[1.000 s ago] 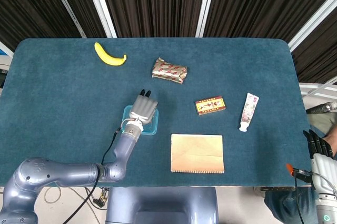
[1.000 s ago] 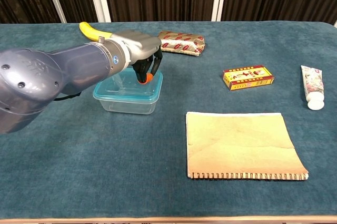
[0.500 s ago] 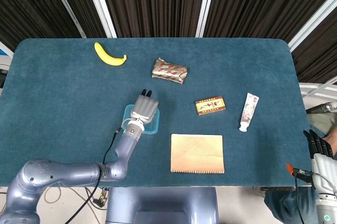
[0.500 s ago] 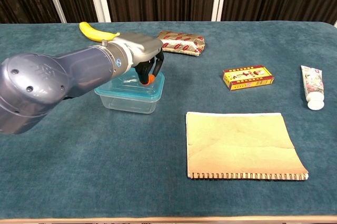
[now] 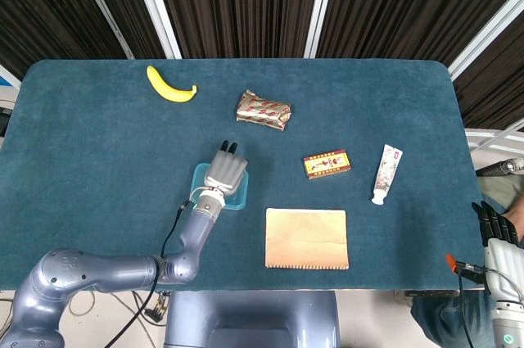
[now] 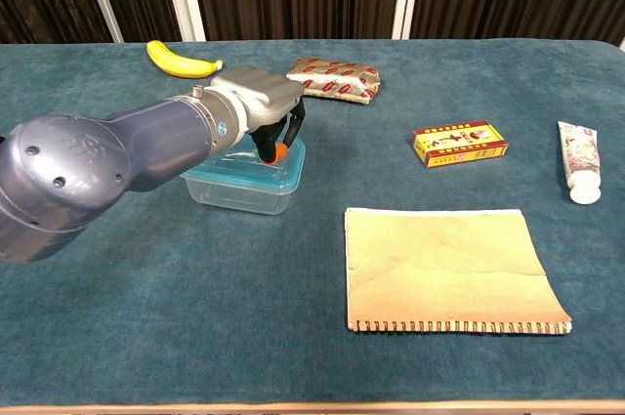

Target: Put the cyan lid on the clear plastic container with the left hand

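Since a second ago the left hand [image 6: 262, 107] has crept a little toward the robot's right and sits lower over the container [image 6: 244, 183], and the left arm's elbow has swung nearer the chest camera. That hand lies palm-down on the lid [image 6: 289, 163], fingers curled downward with an orange-tipped one touching the cyan top; whether anything is pinched I cannot tell. From the head view the hand [image 5: 224, 172] covers most of the lid [image 5: 237, 197], which sits on the container, only its cyan edges showing around the hand (the container stands near the middle of the tabletop [image 5: 98, 160]).

The right hand [image 5: 494, 225] hangs off the tabletop's edge, dark fingers close together, holding nothing I can see.

A notebook [image 6: 449, 269] lies nearby, a banana [image 6: 180, 61] farther back.
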Robot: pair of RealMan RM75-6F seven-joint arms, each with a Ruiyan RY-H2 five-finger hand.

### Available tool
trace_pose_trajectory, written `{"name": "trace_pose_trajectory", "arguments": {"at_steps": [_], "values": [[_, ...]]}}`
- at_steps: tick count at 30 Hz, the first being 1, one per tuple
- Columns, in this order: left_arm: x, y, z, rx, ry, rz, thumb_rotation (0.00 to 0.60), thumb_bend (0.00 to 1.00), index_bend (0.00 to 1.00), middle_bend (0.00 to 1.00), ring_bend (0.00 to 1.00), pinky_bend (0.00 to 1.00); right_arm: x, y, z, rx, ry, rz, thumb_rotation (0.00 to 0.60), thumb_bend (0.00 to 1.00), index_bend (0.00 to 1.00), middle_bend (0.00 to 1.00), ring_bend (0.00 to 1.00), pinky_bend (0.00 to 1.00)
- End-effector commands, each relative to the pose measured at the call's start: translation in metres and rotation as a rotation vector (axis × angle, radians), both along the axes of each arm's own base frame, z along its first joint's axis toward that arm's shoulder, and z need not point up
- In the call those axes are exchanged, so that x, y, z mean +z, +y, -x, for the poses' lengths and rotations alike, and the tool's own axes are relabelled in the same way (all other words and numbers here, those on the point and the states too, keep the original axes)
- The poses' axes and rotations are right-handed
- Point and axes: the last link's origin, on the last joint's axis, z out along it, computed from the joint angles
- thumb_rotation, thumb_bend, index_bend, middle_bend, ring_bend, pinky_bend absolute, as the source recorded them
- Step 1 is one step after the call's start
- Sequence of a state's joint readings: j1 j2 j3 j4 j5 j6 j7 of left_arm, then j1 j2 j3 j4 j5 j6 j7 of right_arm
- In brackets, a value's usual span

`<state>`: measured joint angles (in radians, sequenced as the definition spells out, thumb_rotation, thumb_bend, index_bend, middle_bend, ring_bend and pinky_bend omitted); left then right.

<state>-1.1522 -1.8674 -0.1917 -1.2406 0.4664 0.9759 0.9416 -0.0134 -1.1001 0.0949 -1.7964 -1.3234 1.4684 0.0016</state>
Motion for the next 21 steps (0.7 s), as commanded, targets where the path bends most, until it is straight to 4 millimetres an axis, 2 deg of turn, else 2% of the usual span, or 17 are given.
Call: {"name": "trace_pose_trajectory", "arguments": {"at_steps": [1,9,14,21], "values": [[0.014,0.000,-0.009,-0.017,-0.046,-0.037,0.600,0.51,0.59,0.54,0.12,0.12,0.000,0.000,0.000,0.001,0.001,-0.001,0.600,0.27,0.03,0.00,0.00,0.00],[0.036,-0.006,-0.015,-0.046,-0.092,-0.090,0.600,0.51,0.59,0.53,0.12,0.12,0.000,0.000,0.000,-0.002,0.002,0.000,0.600,0.27,0.03,0.00,0.00,0.00],[0.044,-0.018,-0.007,-0.070,-0.074,-0.084,0.600,0.51,0.59,0.53,0.12,0.12,-0.001,0.000,0.000,-0.001,0.003,-0.002,0.600,0.27,0.03,0.00,0.00,0.00],[0.046,-0.040,0.002,-0.100,-0.082,-0.016,0.600,0.51,0.59,0.53,0.12,0.12,0.000,0.000,0.000,-0.003,0.004,0.002,0.600,0.27,0.03,0.00,0.00,0.00]]}}
